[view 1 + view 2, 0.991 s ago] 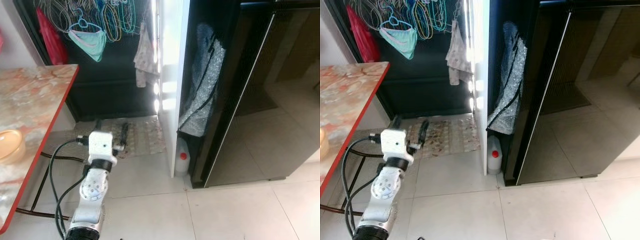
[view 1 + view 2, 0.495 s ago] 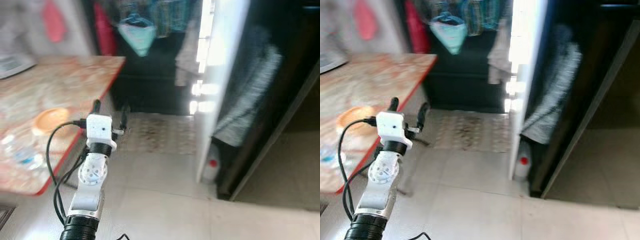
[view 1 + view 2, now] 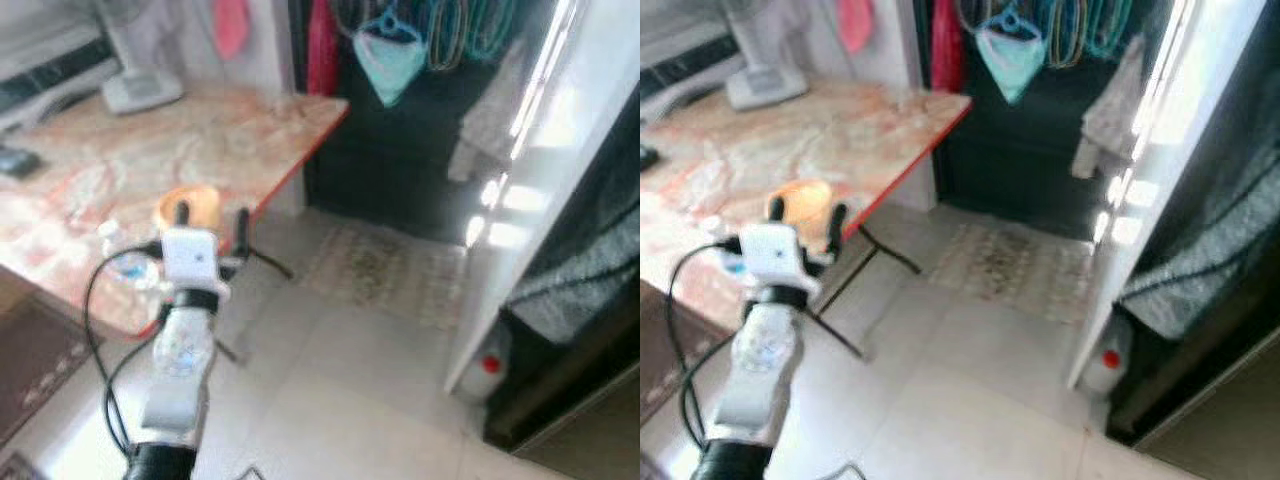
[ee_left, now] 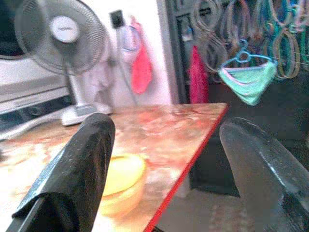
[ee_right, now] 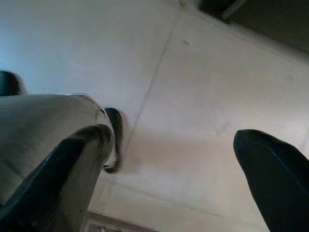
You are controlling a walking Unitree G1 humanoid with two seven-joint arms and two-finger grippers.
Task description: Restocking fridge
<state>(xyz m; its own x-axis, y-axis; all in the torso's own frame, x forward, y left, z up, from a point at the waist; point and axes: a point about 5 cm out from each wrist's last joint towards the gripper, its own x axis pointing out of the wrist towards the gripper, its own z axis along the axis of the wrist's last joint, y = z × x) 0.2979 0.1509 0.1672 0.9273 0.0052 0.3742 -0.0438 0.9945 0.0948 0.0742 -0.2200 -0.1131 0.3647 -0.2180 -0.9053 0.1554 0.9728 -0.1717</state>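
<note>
Ahead of my left gripper (image 3: 210, 217): table (image 3: 250, 140), fingers apart and empty.
My view has swung off the fridge (image 3: 575, 385), now far right; bottle (image 3: 125, 263) and bowl (image 3: 190, 205) sit just beyond. Right gripper (image 5: 174, 159) hangs open over floor (image 5: 203, 87).

Both eye views are soft with motion blur. Daylight glares white off the door edge (image 3: 540, 170) well right of the left end effector (image 3: 210, 215), leaving the fridge (image 3: 590, 300) side dark. In the wrist views the near black fingers (image 4: 77, 164) are out of focus; the floor (image 5: 203, 96) is evenly lit.
</note>
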